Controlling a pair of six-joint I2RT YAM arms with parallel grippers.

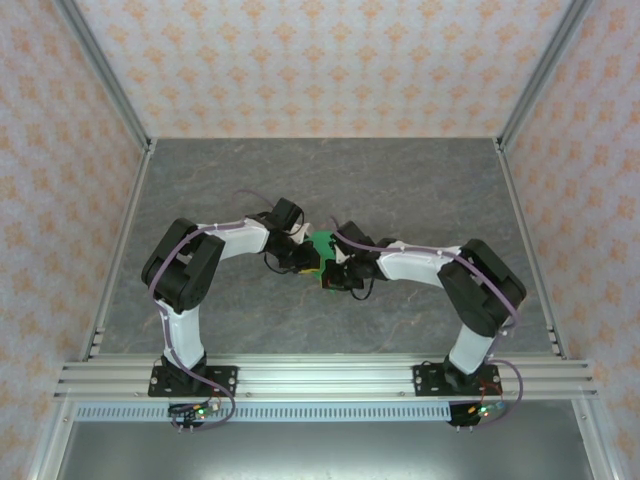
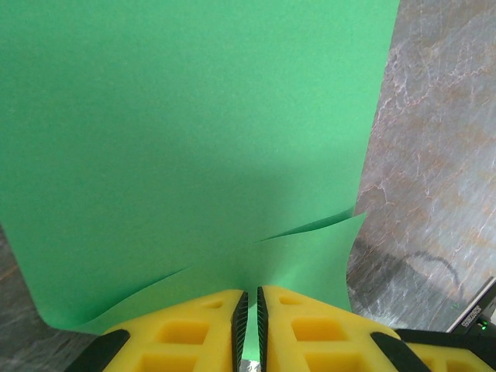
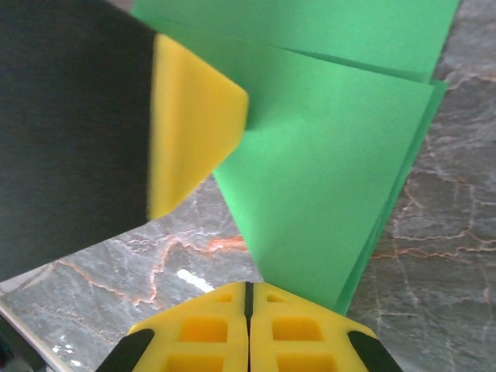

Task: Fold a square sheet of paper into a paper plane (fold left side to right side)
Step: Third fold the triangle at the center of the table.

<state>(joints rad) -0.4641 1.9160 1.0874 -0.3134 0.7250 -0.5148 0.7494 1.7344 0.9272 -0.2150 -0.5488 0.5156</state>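
The square sheet of paper (image 2: 194, 139), doubled into layers, fans out ahead of my left claw (image 2: 249, 306), which rests on its near part (slightly open). My right claw (image 3: 249, 293) is pressed together, the folded corner just beyond its tips; whether that corner is caught I cannot tell. Best to hold the paper firm and square the edges before creasing.

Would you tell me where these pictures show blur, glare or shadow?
Left wrist: a soft shadow darkens the paper above the left gripper. Right wrist: that gripper's finger looks blurred up close, and a small glare spot shines on the table. Top external: evenly lit, sharp.
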